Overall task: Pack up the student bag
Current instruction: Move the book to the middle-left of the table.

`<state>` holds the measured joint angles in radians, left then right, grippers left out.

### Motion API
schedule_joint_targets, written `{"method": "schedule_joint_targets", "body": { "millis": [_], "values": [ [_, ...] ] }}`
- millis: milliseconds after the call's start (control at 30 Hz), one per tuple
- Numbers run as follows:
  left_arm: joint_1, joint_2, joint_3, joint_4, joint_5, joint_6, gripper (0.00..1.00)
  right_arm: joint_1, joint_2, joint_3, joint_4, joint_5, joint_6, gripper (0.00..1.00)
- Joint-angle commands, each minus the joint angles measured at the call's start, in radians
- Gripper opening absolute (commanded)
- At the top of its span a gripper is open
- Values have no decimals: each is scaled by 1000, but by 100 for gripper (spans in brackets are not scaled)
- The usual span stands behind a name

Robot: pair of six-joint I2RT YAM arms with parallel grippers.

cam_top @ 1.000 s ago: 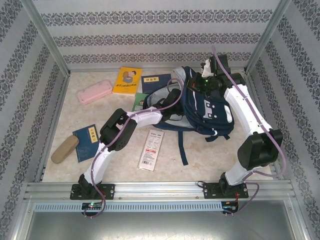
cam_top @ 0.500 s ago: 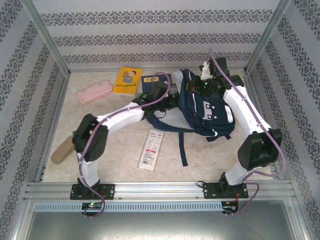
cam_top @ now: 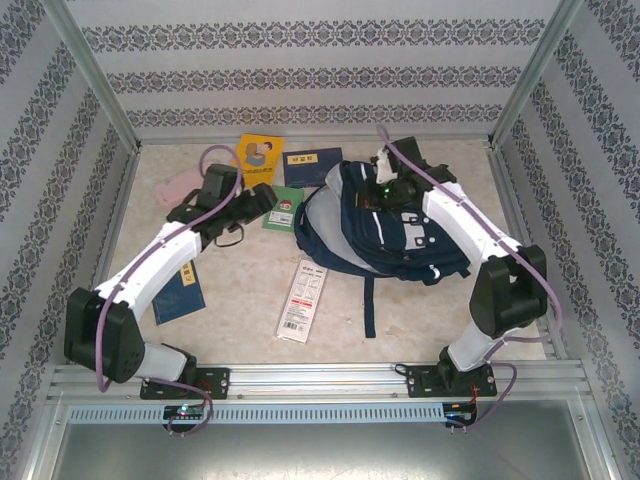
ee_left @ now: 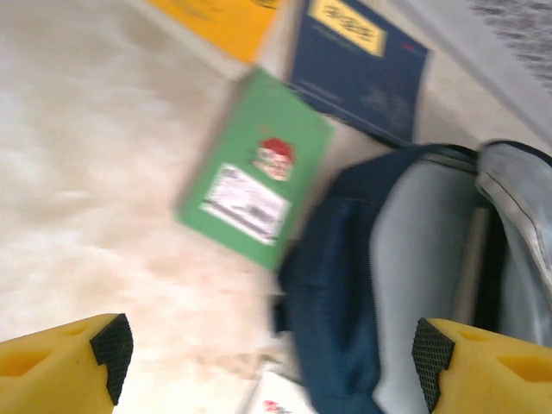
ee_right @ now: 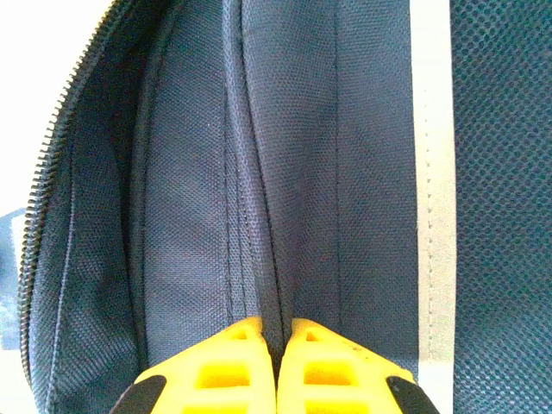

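Student bag (cam_top: pixel 395 240), one, lies beside four books (cam_top: pixel 283 205).

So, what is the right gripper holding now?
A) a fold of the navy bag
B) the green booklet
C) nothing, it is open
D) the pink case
A: in the right wrist view the right gripper is shut on a pinched fold of the student bag, beside its open zipper.

Yellow jaws tight on a fold of the student bag (ee_right: pixel 190 172)
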<state>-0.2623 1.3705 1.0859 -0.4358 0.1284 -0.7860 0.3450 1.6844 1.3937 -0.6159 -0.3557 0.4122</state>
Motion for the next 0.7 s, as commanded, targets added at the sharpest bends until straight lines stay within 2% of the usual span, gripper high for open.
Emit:
{"method": "schedule_joint_targets", "body": {
  "millis": [0, 133, 300, 500, 667],
  "values": [
    [83, -23, -37, -187, -92, 67, 86, 29, 30, -22, 42, 45, -25, 0],
    [229, -18, -101, -248, -141, 75, 86, 48, 35, -33, 71, 37, -8, 0],
    [389, 22, -177, -240, -111, 44, 86, 51, 16, -27, 82, 22, 2, 0],
    [435, 155, -216, -182, -84, 26, 85, 49, 3, -19, 84, 5, 19, 0],
    [434, 249, -244, -77, 5, 10, 80, 50, 6, -23, 79, 11, 17, 0]
  ]
}}
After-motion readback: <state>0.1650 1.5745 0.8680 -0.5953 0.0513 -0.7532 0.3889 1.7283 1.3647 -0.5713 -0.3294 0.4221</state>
